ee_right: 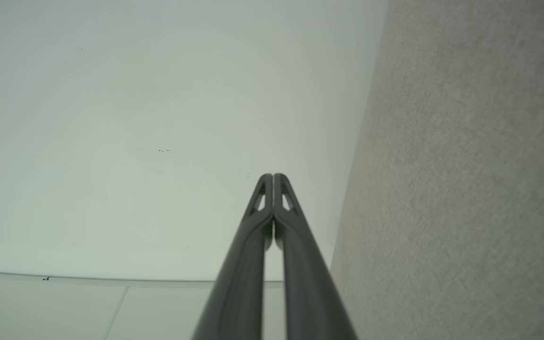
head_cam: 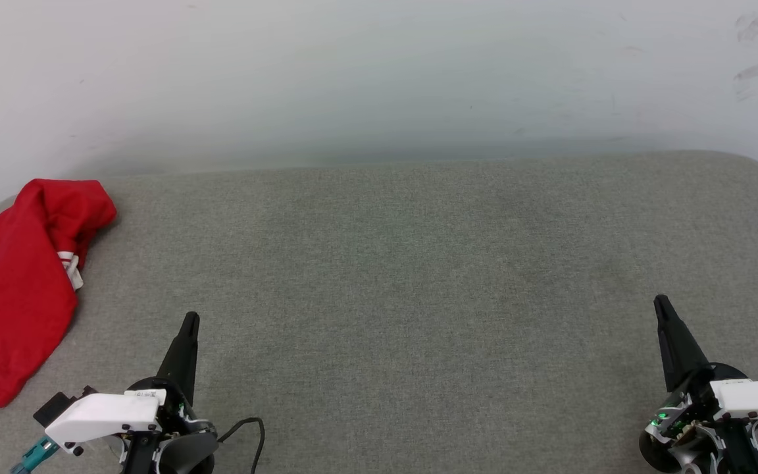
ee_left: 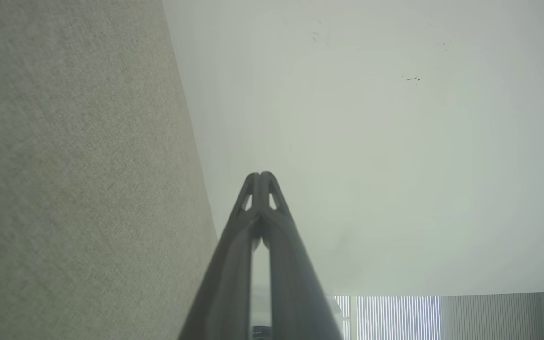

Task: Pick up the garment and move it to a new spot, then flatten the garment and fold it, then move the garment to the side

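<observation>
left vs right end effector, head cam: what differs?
The left end effector sits near the garment; the right end effector is far across the grey fabric surface from it. The left's fingers lean to the view's right, the right's lean left. A black cable loops by the left's base; a green light glows at the right's. Shared: both shut, empty.
</observation>
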